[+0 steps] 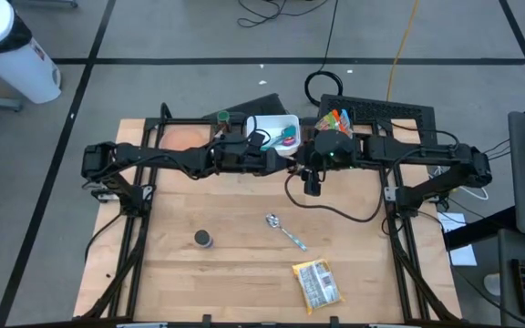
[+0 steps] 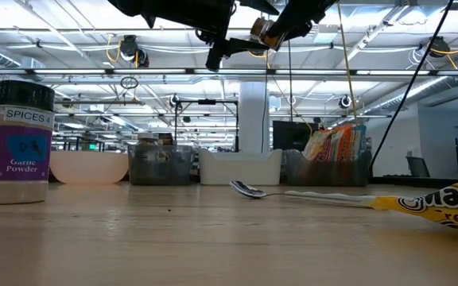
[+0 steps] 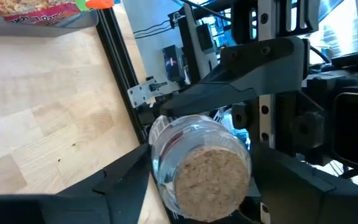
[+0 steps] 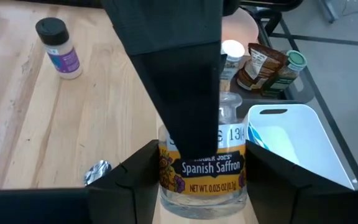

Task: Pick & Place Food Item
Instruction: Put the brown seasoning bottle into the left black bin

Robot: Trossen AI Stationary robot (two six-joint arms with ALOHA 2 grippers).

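A wooden bench (image 1: 244, 273) carries a spoon (image 1: 284, 230), snack packet (image 1: 318, 283) and garlic powder jar (image 1: 204, 239). Above the far edge, both pincers meet on the saffron jar (image 4: 204, 165): the right pincer (image 4: 191, 177) grasps it, the left pincer (image 3: 194, 186) brackets its cork end. Placement remains undone.

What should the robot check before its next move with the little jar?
1. Saffron jar sits between the right gripper's jaws: ok, they press on both sides of its label.
2. Left gripper has reached the jar's cork end: ok, it sits around it.
3. Left gripper has a firm hold: cannot tell.
4. Jar is up off the table: ok, in the low view both arms meet high above it.
5. White bin has room: ok, some bare floor shows inside.
6. Spoon, snack packet and garlic powder lie away from the arms: ok.
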